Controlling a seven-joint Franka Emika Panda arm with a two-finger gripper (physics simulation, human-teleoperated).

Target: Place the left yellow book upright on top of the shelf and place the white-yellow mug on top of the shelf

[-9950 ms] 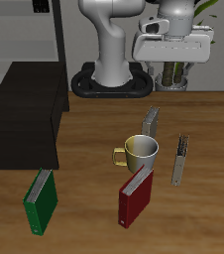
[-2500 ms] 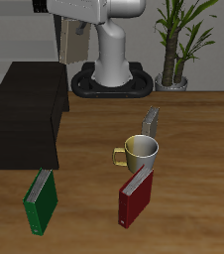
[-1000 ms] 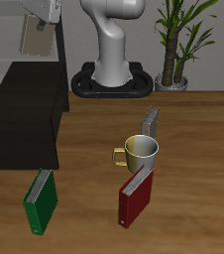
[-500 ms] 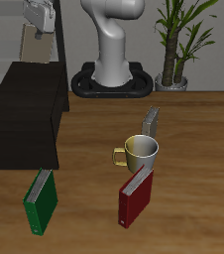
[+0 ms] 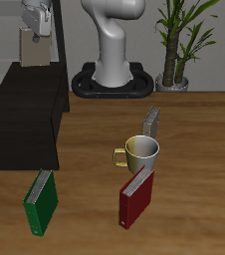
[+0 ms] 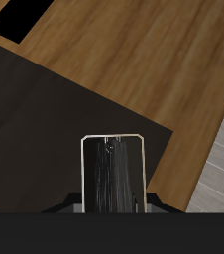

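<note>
My gripper [image 5: 36, 27] is shut on the left yellow book [image 5: 32, 48] and holds it upright in the air above the back part of the black shelf [image 5: 25, 115]. The wrist view shows the book [image 6: 112, 174] edge-on, with the shelf's flat top [image 6: 45, 119] below it. The book is apart from the shelf top. The white-yellow mug [image 5: 141, 152] stands upright on the wooden table, between the other yellow book [image 5: 151, 123] and a red book.
A red book [image 5: 135, 196] stands upright by the mug nearer the table's front edge. A green book [image 5: 42, 201] lies in front of the shelf. The robot's base [image 5: 112, 75] and a potted plant [image 5: 176, 45] stand at the back. A grey rack [image 5: 15, 30] stands behind the shelf.
The gripper has carried the yellow book over the shelf, straightened it from a tilt, and lowered it a little. The mug and other books have not moved.
</note>
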